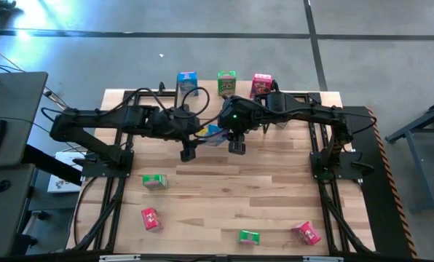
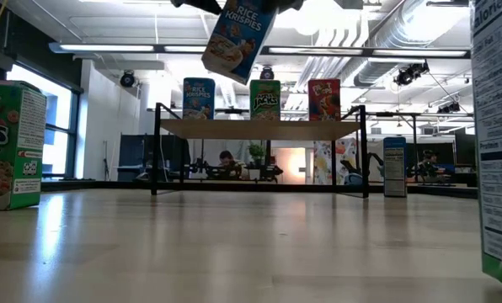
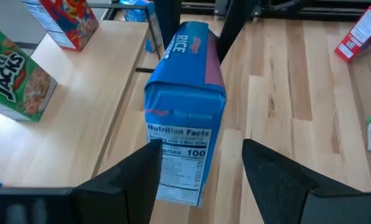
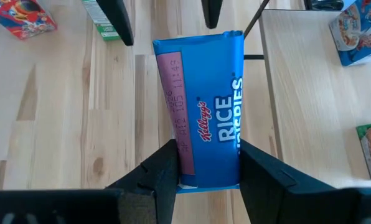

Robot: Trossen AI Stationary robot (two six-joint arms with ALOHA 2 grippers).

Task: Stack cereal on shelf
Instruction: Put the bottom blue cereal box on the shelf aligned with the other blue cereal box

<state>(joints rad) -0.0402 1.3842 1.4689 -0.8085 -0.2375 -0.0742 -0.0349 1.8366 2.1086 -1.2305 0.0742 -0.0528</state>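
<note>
The right gripper [image 4: 201, 165] has a blue Rice Krispies box [image 4: 201, 106] clamped aloft just short of the shelf [image 2: 259, 129], the left gripper [image 3: 201, 165] spread around it, so next it likely needs carrying onto the top

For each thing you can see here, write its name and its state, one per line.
Blue Rice Krispies box: lifted, tilted, clamped by right gripper.
Left gripper: open, straddling that box.
Shelf: carries three upright boxes, blue, green, red.
Green box: standing upright on the table.
Red box: lying on the table.

Overhead, table-level, two close wrist views
</note>
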